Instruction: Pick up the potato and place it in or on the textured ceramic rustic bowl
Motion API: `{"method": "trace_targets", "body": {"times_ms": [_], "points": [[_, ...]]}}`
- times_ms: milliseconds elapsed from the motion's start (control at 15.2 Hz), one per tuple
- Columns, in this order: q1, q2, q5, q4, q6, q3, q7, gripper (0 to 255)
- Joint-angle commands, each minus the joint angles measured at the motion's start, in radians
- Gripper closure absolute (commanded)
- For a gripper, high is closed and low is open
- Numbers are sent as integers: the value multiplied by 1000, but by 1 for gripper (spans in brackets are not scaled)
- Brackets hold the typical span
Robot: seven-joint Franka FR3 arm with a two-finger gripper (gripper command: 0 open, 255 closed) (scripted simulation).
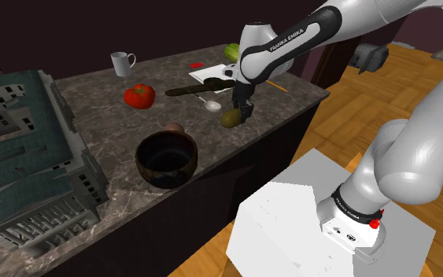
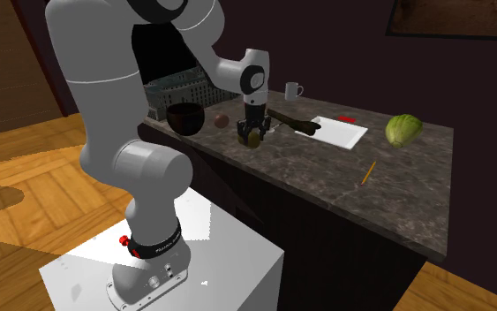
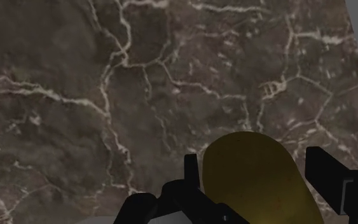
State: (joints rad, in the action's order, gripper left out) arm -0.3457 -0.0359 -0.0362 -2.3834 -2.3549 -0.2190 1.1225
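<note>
A yellow-brown potato [image 1: 230, 119] [image 3: 255, 188] sits between my black fingers near the counter's front edge. My gripper [image 1: 241, 115] [image 2: 253, 132] [image 3: 252, 159] is open around it, with one finger on each side of it. It rests on the marble. The dark, rough bowl [image 1: 166, 160] [image 2: 184, 117] stands upright on the counter, toward the shoulder view's lower left from the gripper. The bowl looks empty.
A small brown round thing [image 1: 174, 127] lies just behind the bowl. A tomato [image 1: 139, 96], a white mug [image 1: 121, 63], a white board [image 1: 214, 75] and a dark long utensil [image 1: 196, 90] sit farther back. A cabbage [image 2: 403, 130] and pencil [image 2: 367, 172] lie beyond. A big building model [image 1: 23, 149] fills the counter's end.
</note>
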Motion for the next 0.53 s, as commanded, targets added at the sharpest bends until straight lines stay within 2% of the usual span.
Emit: {"method": "trace_targets", "body": {"times_ms": [0,462], "points": [[0,-15,5,6,21,1,-4,255],[1,-73,23,47,118,3,-20,255]]}}
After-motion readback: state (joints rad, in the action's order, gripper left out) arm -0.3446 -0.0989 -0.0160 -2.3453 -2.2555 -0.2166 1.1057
